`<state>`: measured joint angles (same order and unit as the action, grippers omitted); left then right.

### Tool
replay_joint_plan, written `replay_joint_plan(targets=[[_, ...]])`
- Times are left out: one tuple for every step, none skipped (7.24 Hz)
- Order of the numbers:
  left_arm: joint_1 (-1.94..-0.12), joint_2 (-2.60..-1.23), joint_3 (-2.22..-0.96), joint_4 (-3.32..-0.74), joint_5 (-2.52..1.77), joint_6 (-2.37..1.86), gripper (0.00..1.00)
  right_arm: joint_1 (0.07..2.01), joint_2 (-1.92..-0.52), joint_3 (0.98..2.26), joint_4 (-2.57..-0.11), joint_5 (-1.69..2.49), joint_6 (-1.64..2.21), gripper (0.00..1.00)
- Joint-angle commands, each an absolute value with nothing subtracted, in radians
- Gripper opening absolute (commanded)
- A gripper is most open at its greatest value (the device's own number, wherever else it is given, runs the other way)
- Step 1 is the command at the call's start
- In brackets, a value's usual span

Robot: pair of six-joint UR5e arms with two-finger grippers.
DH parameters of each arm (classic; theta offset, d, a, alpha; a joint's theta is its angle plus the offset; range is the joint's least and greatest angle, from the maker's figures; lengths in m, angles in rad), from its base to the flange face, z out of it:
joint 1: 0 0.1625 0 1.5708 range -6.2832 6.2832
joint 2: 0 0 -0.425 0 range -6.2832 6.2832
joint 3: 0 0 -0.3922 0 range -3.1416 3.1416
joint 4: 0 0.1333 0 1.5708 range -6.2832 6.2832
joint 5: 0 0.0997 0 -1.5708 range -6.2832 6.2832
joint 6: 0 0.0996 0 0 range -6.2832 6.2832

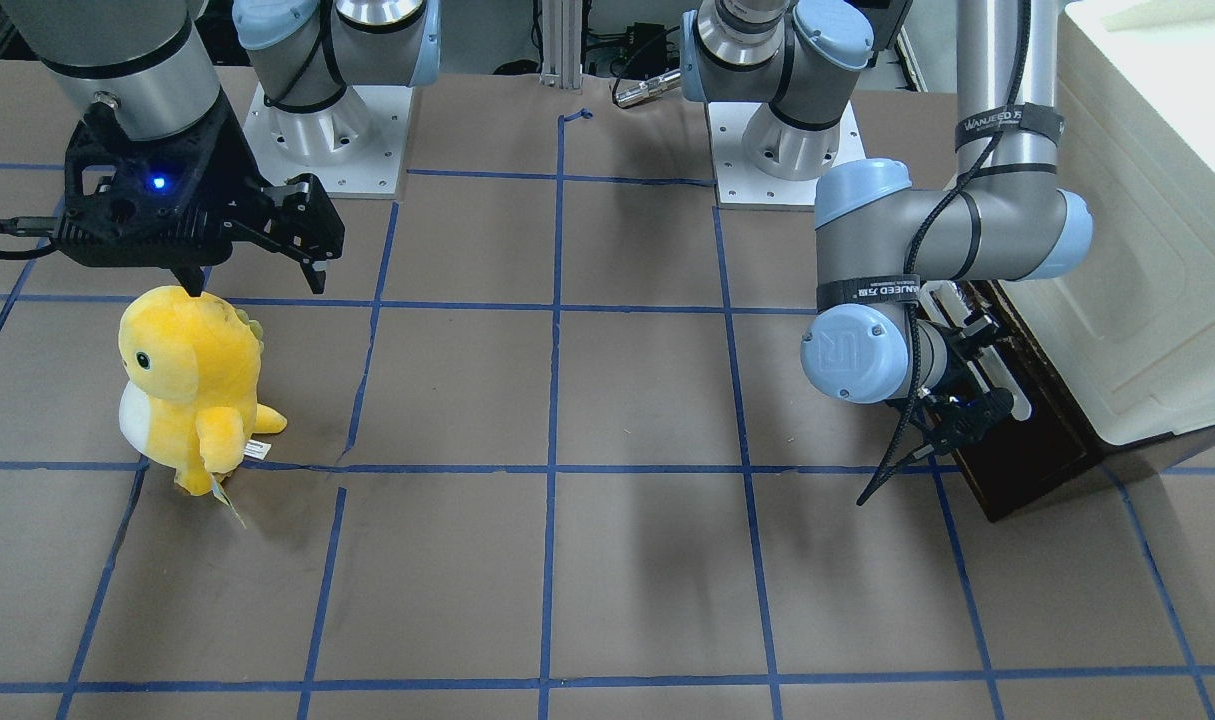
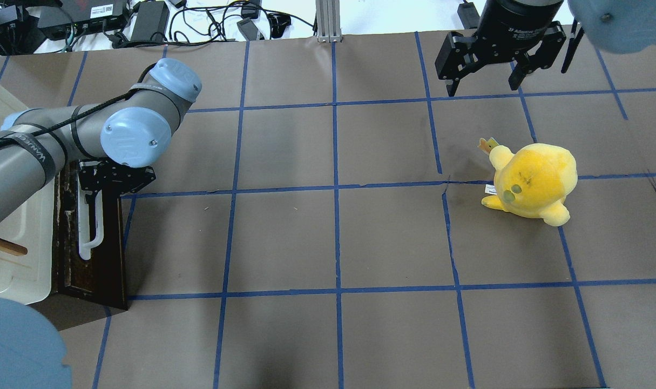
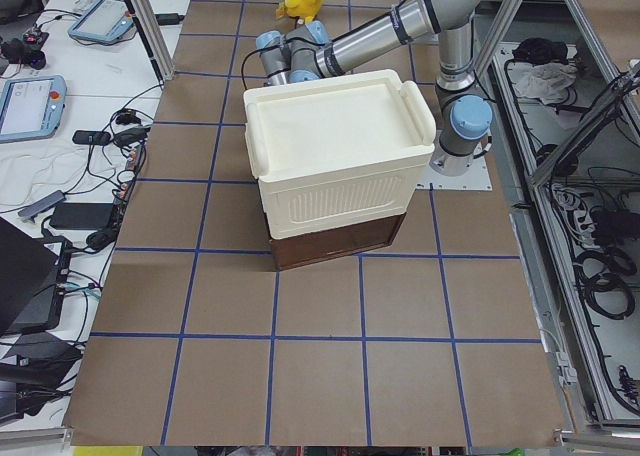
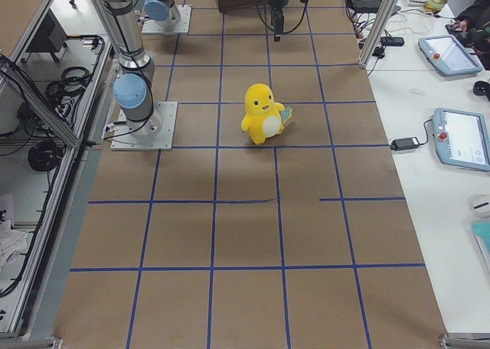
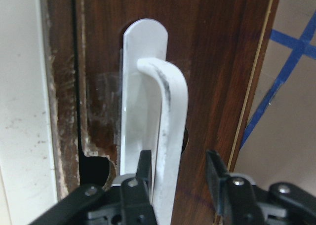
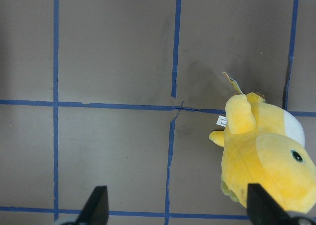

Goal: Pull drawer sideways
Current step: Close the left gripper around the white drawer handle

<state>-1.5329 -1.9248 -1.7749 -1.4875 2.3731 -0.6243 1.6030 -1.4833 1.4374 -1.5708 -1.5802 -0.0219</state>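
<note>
Mostly brown table (image 2: pixel 284 237), blue tape grid (image 2: pixel 336 188); drawer (image 2: pixel 101 270) left; cables (image 2: pixel 203 15) beyond.

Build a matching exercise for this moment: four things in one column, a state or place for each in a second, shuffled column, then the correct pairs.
Things
1. left gripper
2. right gripper
3. yellow plush toy
4. drawer front

States or places
A. stands upright on the table, nothing touching it
B. open and empty, hanging above the table
C. dark brown wood, carrying the white bar handle
D. open, one finger on each side of the white bar handle

Pairs: 1-D, 2-B, 3-A, 4-C
</note>
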Motion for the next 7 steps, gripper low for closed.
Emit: replay_joint_plan(targets=[[-1.532,-1.922,-1.775,-1.488,2.373,-0.624,0.18,1.603,-1.483,1.437,-1.571,-1.580,-0.021,1.00],[-1.532,-1.922,-1.775,-1.489,2.373,-0.624,0.06,1.603,-1.483,1.437,-1.571,-1.580,-0.021,1.00],[-1.532,-1.921,-1.773,-1.497,2.373,-0.624,0.05,1.603,-1.483,1.437,-1.571,-1.580,-0.021,1.00],[-1.532,-1.919,-1.772,-1.499,2.373,-0.624,0.04,1.603,-1.483,1.437,-1.571,-1.580,-0.021,1.00],[-1.532,-1.919,-1.769,-1.499,2.373,-0.624,0.01,1.603,-1.483,1.437,-1.571,-1.580,-0.021,1.00],[-1.532,-1.921,-1.763,-1.502,2.373,-0.624,0.01,1.603,-1.483,1.437,-1.571,-1.580,-0.021,1.00],[-1.532,-1.921,-1.760,-1.505,2.373,-0.624,0.01,1.603,-1.483,1.437,-1.571,-1.582,-0.021,1.00]])
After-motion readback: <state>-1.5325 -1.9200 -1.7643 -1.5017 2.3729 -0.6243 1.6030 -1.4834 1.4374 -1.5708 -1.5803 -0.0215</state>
